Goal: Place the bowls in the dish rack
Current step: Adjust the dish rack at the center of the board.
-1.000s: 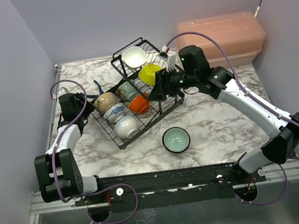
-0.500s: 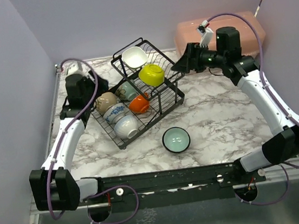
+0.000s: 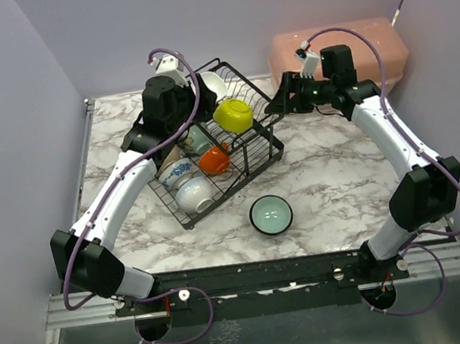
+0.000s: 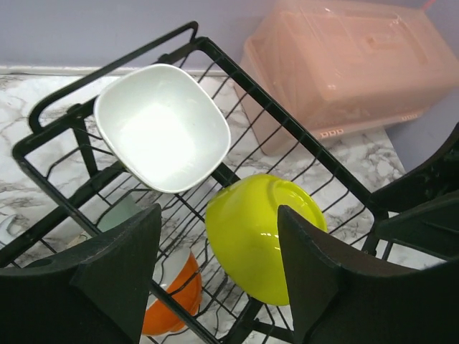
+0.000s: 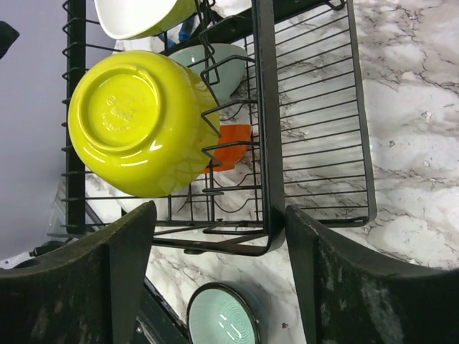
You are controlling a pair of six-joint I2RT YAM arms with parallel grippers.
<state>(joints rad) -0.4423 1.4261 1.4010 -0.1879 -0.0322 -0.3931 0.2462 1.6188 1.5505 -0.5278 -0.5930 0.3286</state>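
Note:
The black wire dish rack (image 3: 249, 154) stands mid-table. A yellow-green bowl (image 3: 233, 115) lies tipped on its upper shelf beside a white bowl (image 3: 213, 85). Below sit an orange bowl (image 3: 213, 159), a blue-patterned bowl (image 3: 177, 175) and a white-bottomed bowl (image 3: 193, 196). A pale teal bowl with a dark outside (image 3: 270, 215) stands upright on the table in front of the rack. My left gripper (image 4: 219, 215) hovers open above the rack's back left, empty. My right gripper (image 5: 219, 211) is open and empty, just right of the rack (image 5: 262, 107), facing the yellow-green bowl (image 5: 136, 122).
A pink translucent lidded box (image 3: 341, 53) stands at the back right, just behind my right wrist. Lilac walls close in the table on the left, back and right. The marble tabletop (image 3: 341, 183) stretches out to the rack's right.
My left arm swung from the table's left side up over the rack. My right gripper drew back from the rack toward the pink box and opened wider. The bowls stayed put.

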